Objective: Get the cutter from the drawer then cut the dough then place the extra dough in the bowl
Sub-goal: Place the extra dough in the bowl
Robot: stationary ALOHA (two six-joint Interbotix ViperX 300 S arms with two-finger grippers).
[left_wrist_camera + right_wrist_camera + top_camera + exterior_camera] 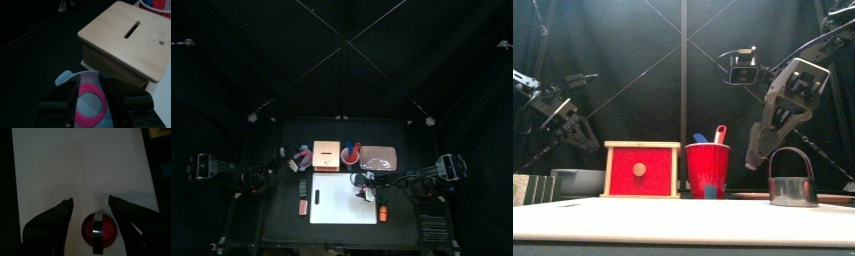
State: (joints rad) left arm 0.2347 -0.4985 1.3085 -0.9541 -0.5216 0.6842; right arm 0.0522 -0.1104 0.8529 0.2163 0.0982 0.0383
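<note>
Jaws first: your left gripper (91,91) has its pair open above a pink dough ring (81,105), and your right gripper (90,204) has its pair standing apart with nothing between them.

From the top view you see the white cutting board (338,208) in the middle of the table. The wooden box (327,155), the red cup (352,152) and the pink tray (385,158) stand in a row behind it. The left arm reaches in just left of the box, and the right arm reaches over the board's right rear part. Two small orange-red toys (303,207) lie by the board's side edges, one on each side.

From the front view you see the box's red drawer front sitting flush in its frame. The cup, holding a blue and a red knife, is just right of it. The blue-grey bowl (577,182) is left of the box, with the left gripper above it. The metal cutter (792,190) stands upright on the board at the right. The right gripper hangs just beside it, up and to the left, apart from it.

The left wrist view shows you the ring lying round below the open jaws, over the bowl and beside the box.

The right wrist view shows you the cutter from above on the white board, between and below the spread jaws, with a red dough disc (87,230) inside it.
</note>
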